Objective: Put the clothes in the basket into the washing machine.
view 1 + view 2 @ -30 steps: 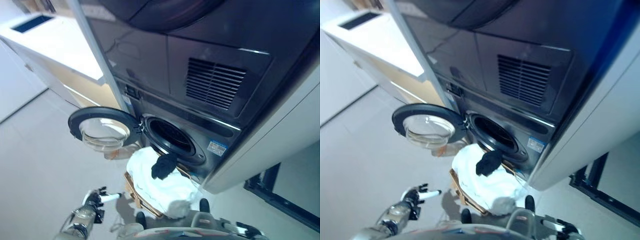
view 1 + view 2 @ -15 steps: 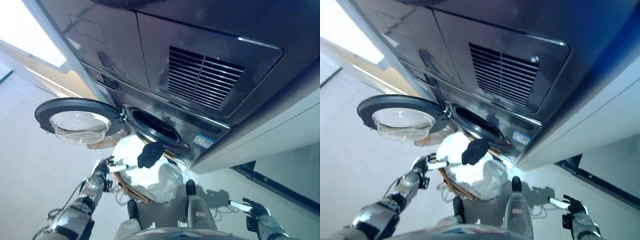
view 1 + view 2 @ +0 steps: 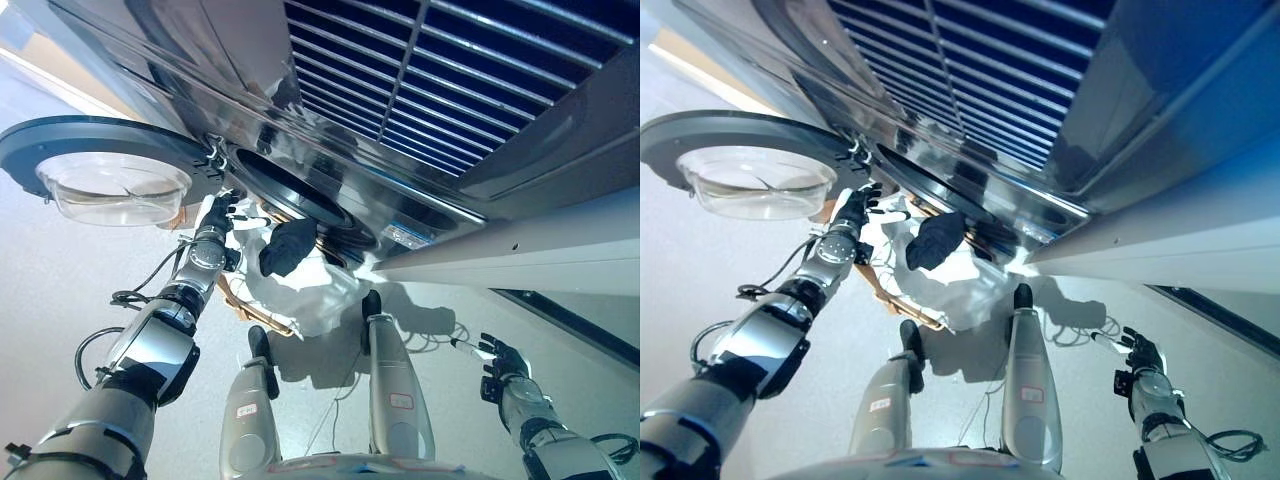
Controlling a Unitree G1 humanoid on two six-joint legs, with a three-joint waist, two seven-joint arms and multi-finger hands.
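The dark washing machine's round opening (image 3: pixel 285 192) faces me, and its door (image 3: pixel 95 170) with a glass bowl hangs open to the left. Just below the opening stands a wooden basket (image 3: pixel 243 310) heaped with white clothes (image 3: pixel 325 290); a dark garment (image 3: pixel 288 247) lies on top. My left hand (image 3: pixel 215 213) is stretched out at the basket's left side, close under the door hinge, above the white cloth, its fingers spread and holding nothing. Far from the basket, my right hand (image 3: pixel 497 362) hangs low on the right over the floor with its fingers partly curled.
A vent grille (image 3: pixel 450 70) fills the machine's front above the opening. A pale cabinet side (image 3: pixel 520 255) juts out on the right, with a dark gap (image 3: pixel 590 325) under it. Pale floor (image 3: pixel 60 280) lies on the left under the open door.
The camera has moved in closer and tilted. My left hand has reached further up along the basket's left side towards the door hinge. The right hand stays low on the right.
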